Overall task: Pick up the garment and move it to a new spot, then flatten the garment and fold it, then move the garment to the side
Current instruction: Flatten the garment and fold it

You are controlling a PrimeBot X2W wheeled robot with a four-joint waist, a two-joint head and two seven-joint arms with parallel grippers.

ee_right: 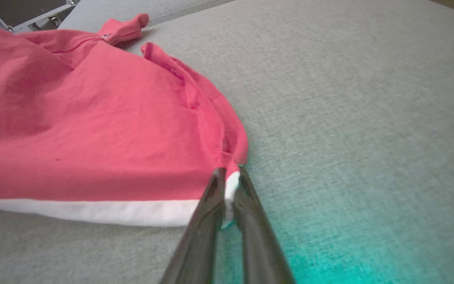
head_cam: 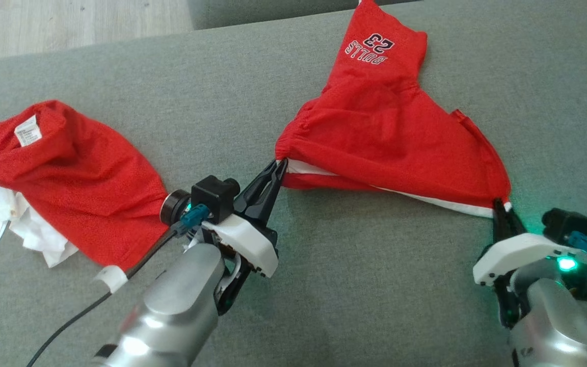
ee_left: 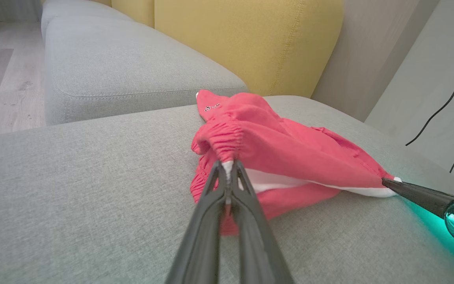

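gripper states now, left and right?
Left gripper: closed, pinching the waistband end of the red shorts.
Right gripper: closed on the shorts' white-trimmed corner.

The gripper (ee_right: 229, 173) pinches a white-hemmed corner of the garment (ee_right: 112, 130), which spreads left of it over the grey cushion (ee_right: 349, 98).

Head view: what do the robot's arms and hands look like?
The left forearm and right forearm are silvery metal tubes. Each wrist has a white shell carrying a small black camera with a teal plug. The left hand and right hand each have two long, tapering black fingers. A black cable trails from the left wrist; a green light glows on the right.
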